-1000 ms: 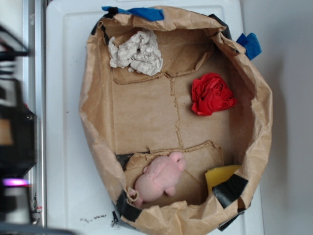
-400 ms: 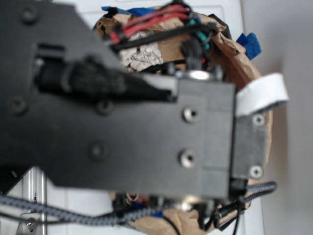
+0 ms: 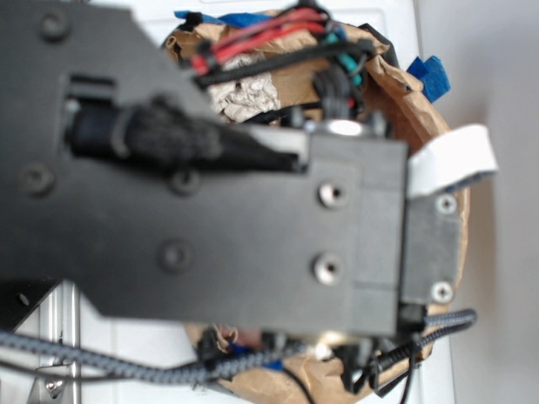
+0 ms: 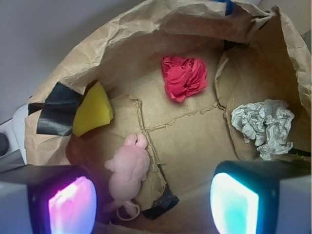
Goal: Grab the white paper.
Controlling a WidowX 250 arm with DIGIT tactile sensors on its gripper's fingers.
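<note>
The white paper (image 4: pixel 263 126) is lying untouched at about three o'clock in the wrist view, inside the brown paper bag (image 4: pixel 117 44), while the claw (image 4: pixel 151 202) is hanging open and empty above it, so the grab is not yet begun.

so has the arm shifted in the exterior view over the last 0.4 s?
Yes, slightly: the arm crept up and right against the brown paper bag; the white paper is mostly hidden.
</note>
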